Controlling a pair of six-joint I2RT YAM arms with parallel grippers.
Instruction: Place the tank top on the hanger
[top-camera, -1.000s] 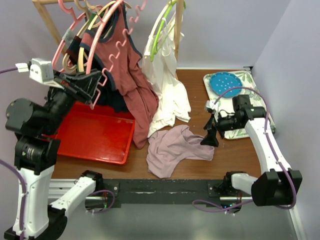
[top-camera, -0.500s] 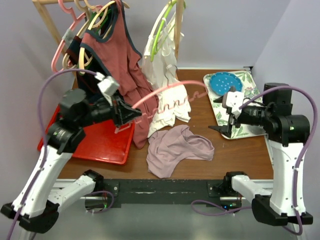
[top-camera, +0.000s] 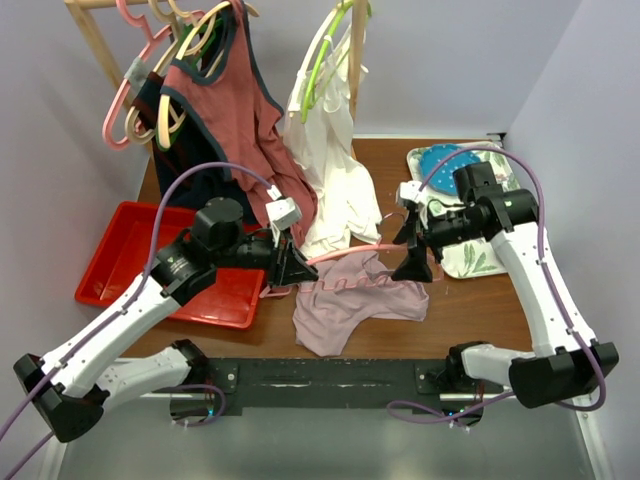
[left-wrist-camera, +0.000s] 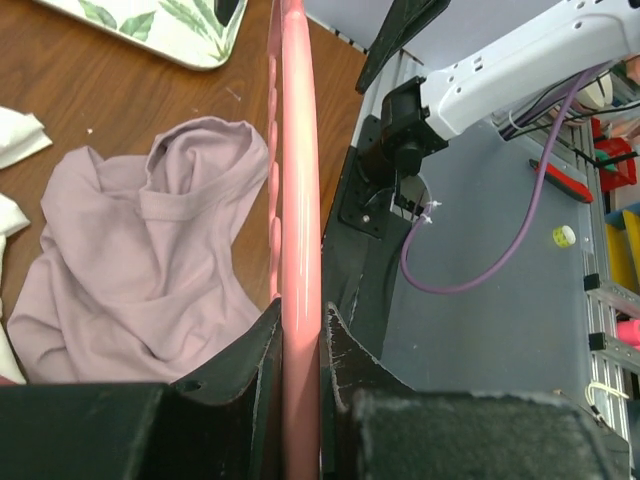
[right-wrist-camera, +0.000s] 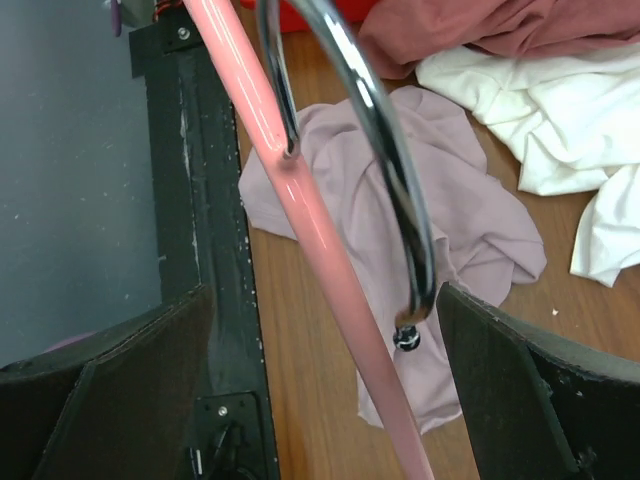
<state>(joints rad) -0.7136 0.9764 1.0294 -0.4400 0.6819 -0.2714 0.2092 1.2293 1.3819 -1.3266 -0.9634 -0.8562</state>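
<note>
- Left gripper (top-camera: 290, 268) first: its jaws are pinched hard on the slim salmon-pink plastic hanger (top-camera: 350, 253). The wrist view shows the pink bar squeezed between the two black fingers (left-wrist-camera: 262, 350) with no gap either side.
- From that grip the hanger's long axis runs straight out ahead of the left jaws, almost level, towards the right arm.
- Right gripper (top-camera: 410, 250): jaws spread wide and holding nothing. Its wrist camera has one finger (right-wrist-camera: 110, 390) far to one side and the other far to the opposite side.
- The hanger's curved chrome hook (right-wrist-camera: 385, 160) and the end of the pink bar hang in the gap between those fingers. As far as I can see they touch neither one.
- Now the limp pale mauve tank top (top-camera: 345, 305). It is crumpled in a heap on the brown wooden table (top-camera: 470, 300), under the hanger and between the two sets of jaws.
- From the left jaws the tank top (left-wrist-camera: 150, 270) lies below and off to one side of the bar. From the right jaws the tank top (right-wrist-camera: 450, 230) is down past the hook, just beyond it.
- So the hanger spans above the garment and is not in it. No strap or neck opening has been lifted, and the folds hide where those openings are.
- My read is that the left is tied up with the hanger, so the right is the free one. It is starting to close on the hanger's bar between its jaws, to take hold of it.
</note>
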